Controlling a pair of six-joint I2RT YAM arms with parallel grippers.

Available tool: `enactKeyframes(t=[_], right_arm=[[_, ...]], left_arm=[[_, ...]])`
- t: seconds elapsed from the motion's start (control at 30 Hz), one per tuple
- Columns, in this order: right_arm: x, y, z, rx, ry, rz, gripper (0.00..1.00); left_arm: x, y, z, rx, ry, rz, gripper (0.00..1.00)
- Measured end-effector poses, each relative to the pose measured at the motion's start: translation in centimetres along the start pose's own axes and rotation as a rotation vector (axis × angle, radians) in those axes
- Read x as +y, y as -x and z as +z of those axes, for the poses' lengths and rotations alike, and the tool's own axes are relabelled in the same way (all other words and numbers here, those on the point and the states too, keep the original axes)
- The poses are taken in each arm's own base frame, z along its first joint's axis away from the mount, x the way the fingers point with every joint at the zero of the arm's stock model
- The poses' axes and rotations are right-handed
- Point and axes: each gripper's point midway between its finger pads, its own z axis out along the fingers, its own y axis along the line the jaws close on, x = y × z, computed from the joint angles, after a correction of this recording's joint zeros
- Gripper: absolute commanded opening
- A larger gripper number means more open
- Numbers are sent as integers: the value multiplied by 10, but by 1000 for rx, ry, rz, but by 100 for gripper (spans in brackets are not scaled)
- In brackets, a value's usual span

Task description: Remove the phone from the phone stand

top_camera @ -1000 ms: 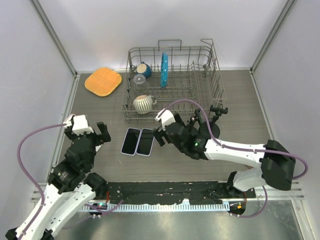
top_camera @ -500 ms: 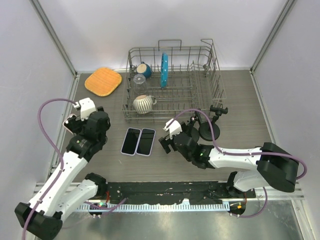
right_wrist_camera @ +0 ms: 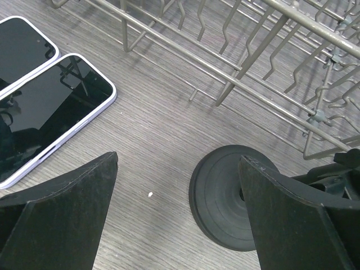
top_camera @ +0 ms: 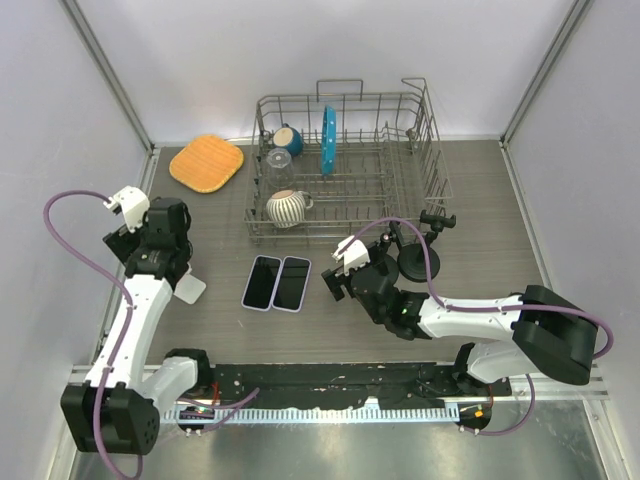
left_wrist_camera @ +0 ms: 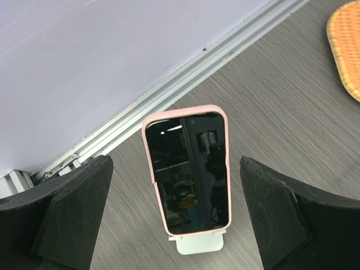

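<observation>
Against the left wall, just off the aluminium rail point(left_wrist_camera: 185, 73), the pink-cased phone point(left_wrist_camera: 187, 171) leans back on its small white phone stand point(left_wrist_camera: 198, 245), with its bottom edge sitting in the stand's front lip. My left gripper point(left_wrist_camera: 177, 216) is spread as wide as it goes and holds nothing. Its two black fingers point(left_wrist_camera: 73, 214) flank the phone on either side, well clear of the case.

My right gripper point(right_wrist_camera: 177, 208) is also spread and empty. It hangs over bare table between two phones lying flat point(right_wrist_camera: 50, 112) and a black round base point(right_wrist_camera: 228, 205) beside the dish rack point(right_wrist_camera: 253, 56). I judge it plays no part in this step.

The stand worries me most. It looks light and nothing pins it down, so if I pull the phone out at an angle, the lip may catch the case and drag or tip the stand along with it. If I close too low, a finger could clamp the lip together with the phone. If I close off-centre, the first finger to touch would push the phone sideways off its rest and it could topple flat. The wall behind leaves little room to correct.
</observation>
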Motion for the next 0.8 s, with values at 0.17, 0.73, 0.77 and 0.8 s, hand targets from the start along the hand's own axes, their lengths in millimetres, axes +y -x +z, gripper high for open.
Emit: enactKeyframes(t=[0.17,0.73,0.77,0.8], right_arm=[[-1,0,0,0,-7,-8,93],[5,-8,2,30,8,-64,91],[5,-8,2,30,8,-66,91],[5,-7,2,30,9,-69,91]], left_arm=[[6,1,18,11,48,-66,100],[-5,-17,47,62,21,-127,100],[-6,-17,47,63,18,-129,100],[-6,-17,48,66,17,-129,100]])
